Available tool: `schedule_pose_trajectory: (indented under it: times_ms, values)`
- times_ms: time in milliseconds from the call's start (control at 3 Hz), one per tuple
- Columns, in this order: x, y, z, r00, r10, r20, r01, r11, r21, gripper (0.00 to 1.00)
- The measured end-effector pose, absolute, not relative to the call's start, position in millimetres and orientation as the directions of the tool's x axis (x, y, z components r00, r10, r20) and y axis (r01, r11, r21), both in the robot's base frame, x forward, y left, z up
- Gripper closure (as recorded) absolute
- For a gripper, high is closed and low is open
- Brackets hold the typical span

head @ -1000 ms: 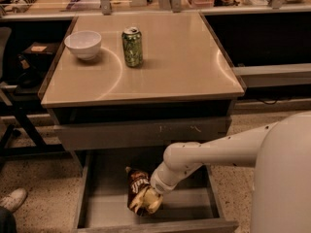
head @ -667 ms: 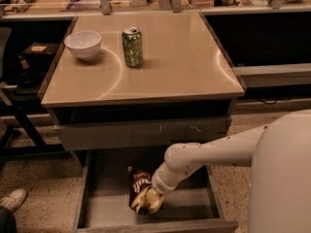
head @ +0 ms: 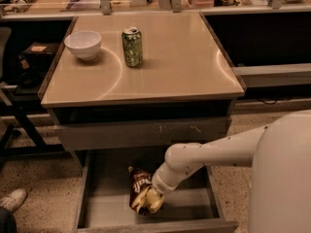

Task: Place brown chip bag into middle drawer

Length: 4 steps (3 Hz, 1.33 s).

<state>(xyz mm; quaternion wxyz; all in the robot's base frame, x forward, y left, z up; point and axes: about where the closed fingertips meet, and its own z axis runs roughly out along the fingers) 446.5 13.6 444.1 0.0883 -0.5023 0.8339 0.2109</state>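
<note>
The brown chip bag (head: 140,183) lies in the open middle drawer (head: 104,210), near the middle of its grey floor. My gripper (head: 149,199) is down inside the drawer at the bag's front end and touches it. My white arm (head: 209,152) reaches in from the right. The gripper's cream fingers show in front of the bag.
A green can (head: 132,46) and a white bowl (head: 83,44) stand on the tan tabletop (head: 180,62) above. A closed grey drawer front (head: 146,132) with pale scratches sits over the open drawer. A shoe (head: 12,200) shows at the lower left on the floor.
</note>
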Motion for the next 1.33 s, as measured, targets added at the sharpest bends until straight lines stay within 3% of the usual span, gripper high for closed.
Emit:
schedule_pose_trajectory:
  times_ms: [667, 1000, 1333]
  values:
    - [446.5, 13.6, 444.0, -0.48, -0.801, -0.359, -0.875, 0.406, 0.263, 0.12]
    - [446.4, 13.7, 444.0, -0.48, -0.801, -0.359, -0.875, 0.406, 0.263, 0.0]
    - [446.4, 13.7, 444.0, -0.48, -0.801, -0.359, -0.875, 0.406, 0.263, 0.0]
